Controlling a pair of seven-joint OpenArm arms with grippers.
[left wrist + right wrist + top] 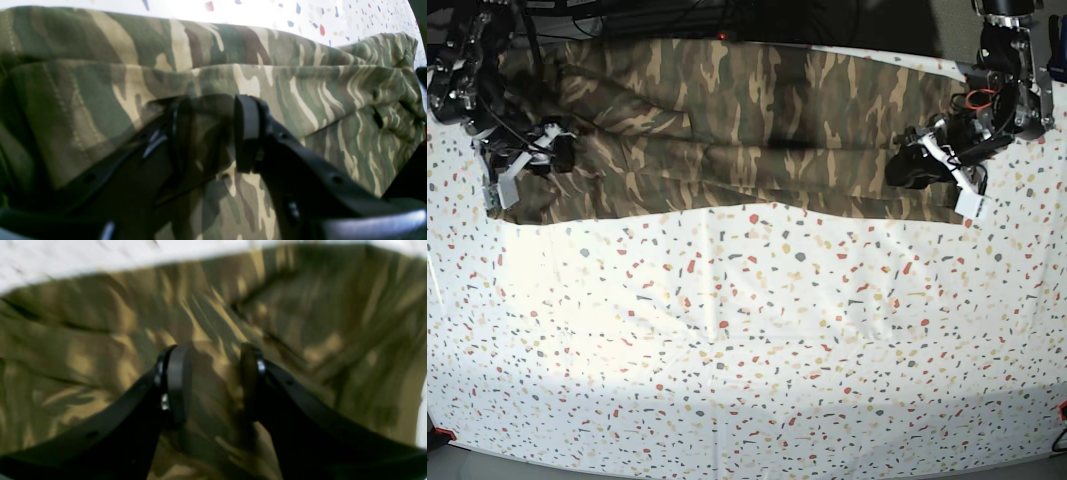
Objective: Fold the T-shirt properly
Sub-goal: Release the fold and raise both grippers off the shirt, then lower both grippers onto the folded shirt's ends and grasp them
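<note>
The T-shirt [727, 130] lies in a long folded band across the far side of the speckled table [747, 340]. The 2 grippers sit at its ends: the left gripper [213, 133] is parted over the cloth, while the right gripper [213, 383] seems parted around blurred cloth.

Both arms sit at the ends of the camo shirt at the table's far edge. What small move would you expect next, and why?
Probably both grippers close on the cloth. The T-shirt lies as a long folded band; the left gripper and right gripper each straddle fabric at opposite ends, fingers apart with cloth between them. Whether either grips already is unclear.
</note>
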